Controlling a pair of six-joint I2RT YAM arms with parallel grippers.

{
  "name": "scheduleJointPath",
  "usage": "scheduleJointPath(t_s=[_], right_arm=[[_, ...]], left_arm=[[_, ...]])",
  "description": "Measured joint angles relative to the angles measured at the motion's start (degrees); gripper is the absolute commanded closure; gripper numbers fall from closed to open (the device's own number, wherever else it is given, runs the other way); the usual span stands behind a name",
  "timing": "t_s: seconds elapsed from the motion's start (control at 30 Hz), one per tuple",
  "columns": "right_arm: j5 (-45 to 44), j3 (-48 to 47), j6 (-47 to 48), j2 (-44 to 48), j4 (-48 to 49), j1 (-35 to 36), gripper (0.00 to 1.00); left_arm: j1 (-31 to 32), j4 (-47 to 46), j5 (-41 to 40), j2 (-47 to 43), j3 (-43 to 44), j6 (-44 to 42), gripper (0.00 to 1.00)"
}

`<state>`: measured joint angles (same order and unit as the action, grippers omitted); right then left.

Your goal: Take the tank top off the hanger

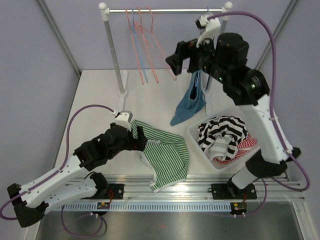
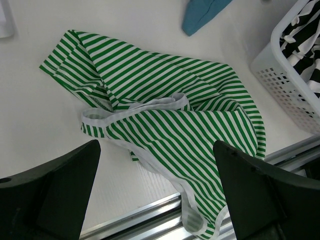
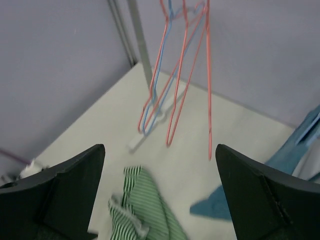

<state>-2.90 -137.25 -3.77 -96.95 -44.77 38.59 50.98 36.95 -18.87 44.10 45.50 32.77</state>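
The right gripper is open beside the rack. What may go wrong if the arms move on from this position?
1. The right gripper stands open close to the empty hangers; a sideways move might hook one and pull it off the rail.
2. The blue tank top hangs at the rail's right end, close to that arm, so the arm might snag it.
3. The green striped top lies over the near edge of the table and might slide off.
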Motion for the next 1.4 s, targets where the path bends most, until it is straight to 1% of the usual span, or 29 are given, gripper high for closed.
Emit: scheduleJointPath(t_s=[0.03, 0.07, 0.2, 0.27, 0.4, 0.47, 0.53, 0.67, 0.77, 0.87, 0.9, 0.97, 1.0, 1.03, 1.07, 1.17, 1.23, 1.3, 1.4], right_arm=[[2.1, 6.7, -0.7, 5.4, 1.0, 0.1, 0.0], [3.3, 11.0, -1.1, 8.6, 0.5, 0.1, 0.01], [6.6, 36.7, -3.8, 24.0, 4.0, 0.3, 0.01], [7.1, 47.5, -5.2, 28.6, 5.1, 0.3, 0.0], [7.0, 61.9, -8.2, 33.5, 5.6, 0.3, 0.0], [6.6, 66.2, -9.7, 36.9, 4.9, 0.3, 0.01], [6.0, 67.6, -10.8, 40.8, 4.4, 0.3, 0.01], [5.4, 67.1, -12.1, 50.1, 4.4, 0.3, 0.01], [5.6, 65.4, -12.2, 54.8, 4.4, 0.3, 0.01], [7.0, 62.6, -12.1, 56.8, 4.4, 0.3, 0.0], [7.3, 61.6, -12.1, 56.9, 4.3, 0.3, 0.0], [8.1, 60.2, -12.0, 57.1, 4.3, 0.3, 0.01], [8.4, 59.7, -12.0, 57.4, 4.2, 0.3, 0.01], [8.6, 59.6, -12.0, 57.7, 4.2, 0.3, 0.01], [8.7, 59.6, -12.0, 58.1, 4.2, 0.3, 0.01], [8.5, 59.5, -11.9, 59.1, 3.7, 0.3, 0.01], [8.3, 59.1, -11.8, 59.3, 2.6, 0.3, 0.01], [7.6, 58.6, -11.5, 59.4, 1.8, 0.3, 0.01], [4.0, 58.2, -11.3, 59.4, 1.1, 0.4, 0.0]], left_arm=[[0.7, -0.4, -0.8, 0.0, -0.7, 0.5, 0.01], [1.2, -0.5, -1.3, -0.1, -1.2, 1.0, 0.01], [1.6, -1.3, -2.3, -0.3, -1.7, 1.7, 0.01], [1.7, -2.4, -2.3, 1.0, -1.7, 1.7, 0.01], [3.5, -6.1, -2.0, 8.3, -1.7, 1.7, 0.01], [4.9, -8.1, -1.5, 14.9, -1.7, 1.6, 0.01], [5.9, -9.7, -1.1, 20.4, -1.7, 1.6, 0.01], [7.8, -14.0, -0.5, 30.5, -1.6, 1.3, 0.01], [8.4, -17.7, 0.5, 36.7, -1.6, 1.1, 0.02], [9.0, -21.9, 1.5, 42.9, -1.6, 1.3, 0.22], [9.3, -22.9, 0.9, 44.6, -1.6, 1.0, 0.38], [9.7, -25.3, 1.0, 45.3, -1.5, 1.1, 0.64], [9.9, -26.5, 1.1, 45.6, -1.5, 1.5, 0.73], [10.1, -27.5, 1.4, 45.8, -1.5, 1.7, 0.93], [10.3, -28.3, 1.7, 46.0, -1.5, 2.1, 1.0], [10.9, -28.8, 1.7, 45.0, -2.2, 2.5, 1.0], [11.7, -27.1, 1.3, 42.5, -2.9, 2.9, 1.0], [13.1, -24.2, 0.4, 38.1, -3.0, 3.1, 1.0], [15.6, -20.4, -1.4, 30.4, -1.8, 3.1, 1.0]])
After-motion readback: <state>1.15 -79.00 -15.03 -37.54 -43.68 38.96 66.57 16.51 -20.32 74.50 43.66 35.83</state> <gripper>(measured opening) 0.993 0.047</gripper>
